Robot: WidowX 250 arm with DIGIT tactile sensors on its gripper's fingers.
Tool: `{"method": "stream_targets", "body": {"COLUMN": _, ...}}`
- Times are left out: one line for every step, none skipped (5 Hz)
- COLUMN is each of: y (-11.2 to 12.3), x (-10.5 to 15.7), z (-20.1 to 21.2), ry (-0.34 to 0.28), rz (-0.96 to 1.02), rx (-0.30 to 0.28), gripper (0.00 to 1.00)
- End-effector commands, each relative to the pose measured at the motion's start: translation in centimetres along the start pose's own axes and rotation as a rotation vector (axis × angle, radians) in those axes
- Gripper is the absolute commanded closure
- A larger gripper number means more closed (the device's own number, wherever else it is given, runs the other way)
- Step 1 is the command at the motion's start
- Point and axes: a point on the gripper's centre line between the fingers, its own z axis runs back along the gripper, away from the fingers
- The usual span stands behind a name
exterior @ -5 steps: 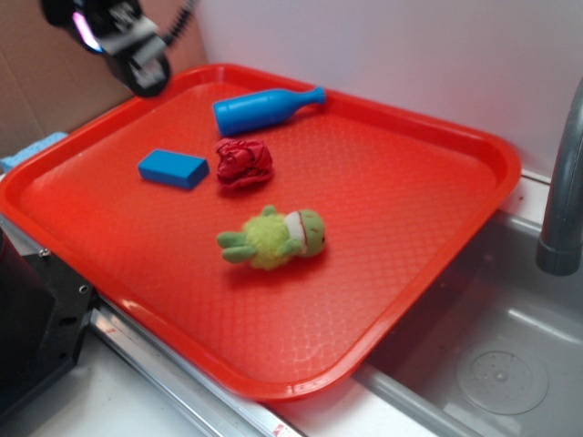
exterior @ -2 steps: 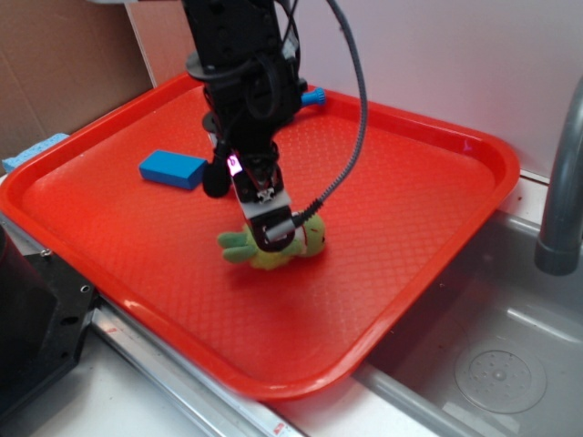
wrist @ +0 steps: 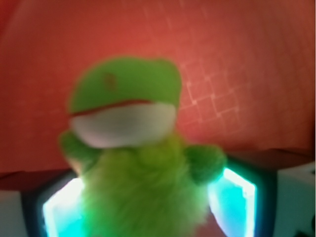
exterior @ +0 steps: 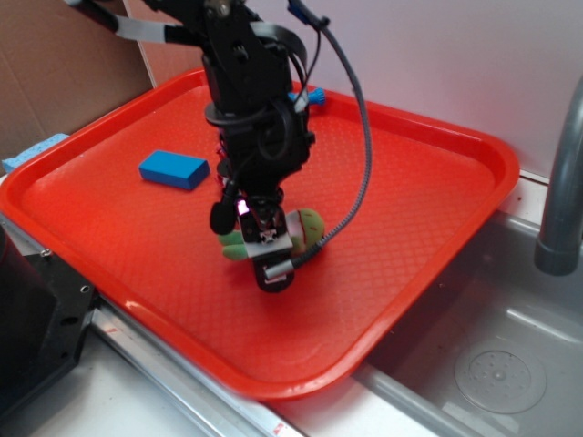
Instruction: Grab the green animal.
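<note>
Claw (exterior: 271, 259) is down on the red tray (exterior: 428, 228), straddling the green animal (exterior: 305, 228) near the tray's middle. The exterior view hides most of the toy behind the arm; only the round head and part of a limb show.

Wrist view: the fuzzy yellow-green body fills the gap between 2 lit fingers (wrist: 237, 197), head pointing away from the camera, white-and-red neck band visible. The fingers sit at either flank of the body, apparently touching the fur (blurred, so whether it is squeezed is unclear). I cannot tell if the claw is spread or already pinching.

Judgement: flank placement suits a soft body, which compresses and grips well across its width.

Blue block (exterior: 173, 168) lies well apart, at the far left.
</note>
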Motion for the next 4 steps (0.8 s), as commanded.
{"method": "stream_targets", "body": {"y": -0.5, "x": 0.2, "z": 0.4, "ry": -0.012, "rz": 0.019, "rx": 0.032, "gripper": 1.00}}
{"method": "stream_targets", "body": {"y": 0.1, "x": -0.4, "z": 3.3, "ry": 0.002, "rz": 0.109, "rx": 0.134, "gripper": 1.00}}
{"method": "stream_targets", "body": {"y": 1.9, "x": -1.7, "z": 8.4, "ry": -0.007, "rz": 0.327, "rx": 0.100, "gripper": 1.00}}
{"method": "stream_targets", "body": {"y": 3.6, "x": -3.9, "z": 13.5, "ry": -0.085, "rz": 0.481, "rx": 0.127, "gripper": 1.00}}
